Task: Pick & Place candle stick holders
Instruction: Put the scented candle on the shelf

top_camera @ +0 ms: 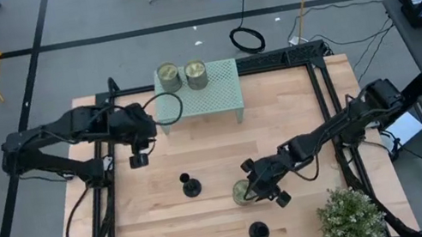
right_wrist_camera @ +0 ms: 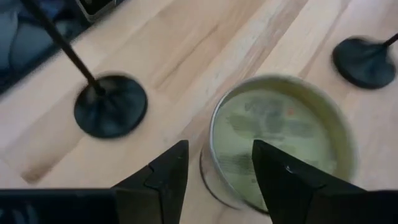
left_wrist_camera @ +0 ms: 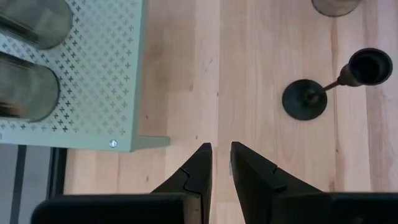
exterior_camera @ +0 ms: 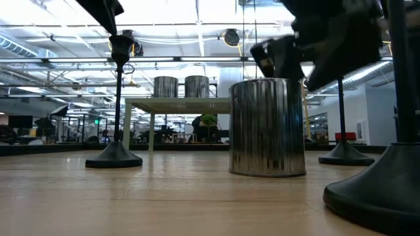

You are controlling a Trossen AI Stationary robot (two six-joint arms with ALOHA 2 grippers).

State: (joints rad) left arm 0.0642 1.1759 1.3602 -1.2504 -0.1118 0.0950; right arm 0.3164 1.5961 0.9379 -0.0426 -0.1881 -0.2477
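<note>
Right gripper [right_wrist_camera: 214, 171] hangs with fingers spread right over a tin [top_camera: 242, 190] mid-table, one finger at its rim, gripping nothing, so it looks like it's lining up to grip the tin. Left gripper [left_wrist_camera: 221, 165] idles near the stand [top_camera: 223, 90], fingers slightly apart, empty. Holders [top_camera: 191, 186] [top_camera: 258, 231] stand untouched on the table, and next the right gripper needs to close on the tin's rim.

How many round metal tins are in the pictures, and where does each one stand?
3. Two tins stand side by side on the small green perforated stand at the table's far edge. The third tin stands on the wooden table, below the right hand. None seems hidden.
</note>
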